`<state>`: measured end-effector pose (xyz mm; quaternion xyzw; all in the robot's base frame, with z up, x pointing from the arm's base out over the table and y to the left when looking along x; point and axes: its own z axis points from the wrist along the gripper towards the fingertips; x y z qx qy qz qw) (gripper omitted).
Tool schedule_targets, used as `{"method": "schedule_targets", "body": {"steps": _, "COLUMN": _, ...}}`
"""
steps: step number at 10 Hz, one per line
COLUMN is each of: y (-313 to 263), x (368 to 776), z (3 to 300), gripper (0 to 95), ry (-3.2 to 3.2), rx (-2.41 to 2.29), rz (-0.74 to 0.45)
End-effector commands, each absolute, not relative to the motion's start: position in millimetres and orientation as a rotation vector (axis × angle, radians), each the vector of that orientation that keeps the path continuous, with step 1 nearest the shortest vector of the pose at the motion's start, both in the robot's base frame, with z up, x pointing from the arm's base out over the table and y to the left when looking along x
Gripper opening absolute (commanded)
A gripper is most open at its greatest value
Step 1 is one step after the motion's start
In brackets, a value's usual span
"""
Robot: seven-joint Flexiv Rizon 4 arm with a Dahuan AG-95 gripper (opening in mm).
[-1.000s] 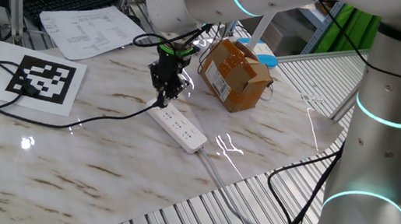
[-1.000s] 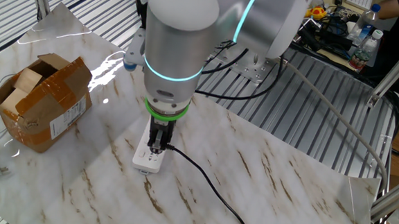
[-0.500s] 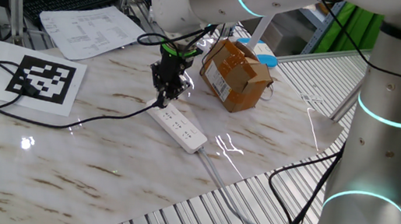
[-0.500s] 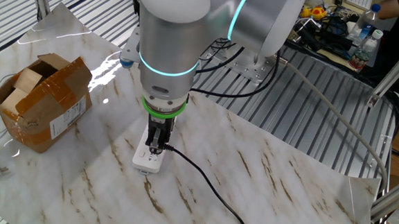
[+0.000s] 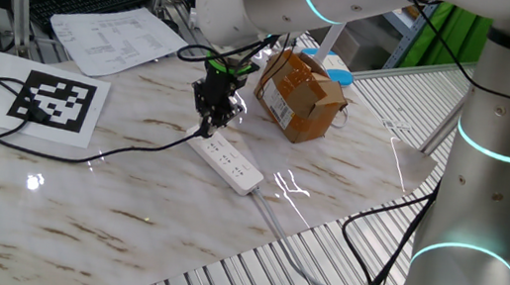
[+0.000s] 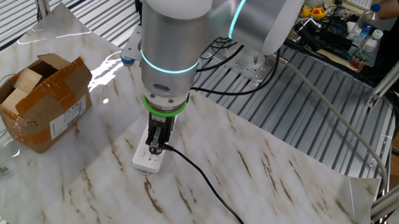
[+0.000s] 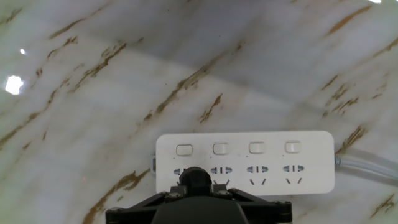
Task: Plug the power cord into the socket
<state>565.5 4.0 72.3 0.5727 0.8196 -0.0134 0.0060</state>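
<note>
**Plug held over the end outlet of the strip**

The gripper [image 5: 210, 119] points straight down at one end of the white power strip [image 5: 229, 164], which lies flat on the marble-patterned table [image 5: 125, 214]. In the other fixed view the fingers [image 6: 155, 138] are close together, pinched on the small black plug of the power cord [image 6: 202, 178], and the plug sits right at the near end of the strip [image 6: 146, 159]. Whether it is fully seated cannot be told from either fixed view.

The hand view looks down past the dark gripper body [image 7: 198, 208] onto the strip [image 7: 249, 162]. Four rectangular buttons run along its top row, with an outlet below each. The round black plug [image 7: 196, 177] covers the outlet at the left end; the other three outlets are bare. The strip's grey-white lead [image 7: 367, 167] leaves at its right end. No brand mark or writing can be read on the strip.

From the plug, the thin black cord [image 5: 54, 149] trails across the table, loops over a white sheet printed with a black-and-white square marker [image 5: 53, 99], and curves on past it. A brown cardboard box [image 5: 299, 92] stands beyond the strip, flaps open and taped over; it carries a white label [image 6: 66, 118] whose print is too small to read. A printed paper [image 5: 115, 38] lies farther back, its text also unreadable.
</note>
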Motion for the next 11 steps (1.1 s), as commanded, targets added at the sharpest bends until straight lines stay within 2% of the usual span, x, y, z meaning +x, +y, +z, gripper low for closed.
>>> {"method": "schedule_targets", "body": {"steps": 1, "y": 4.5, "x": 566.1, "z": 71.5, "gripper": 0.0, "ry": 2.562, "rx": 1.798, "rz": -0.04}}
{"method": "schedule_targets", "body": {"steps": 11, "y": 8.1, "x": 568.3, "z": 67.0, "gripper": 0.0, "ry": 2.56, "rx": 1.797, "rz": -0.02}}
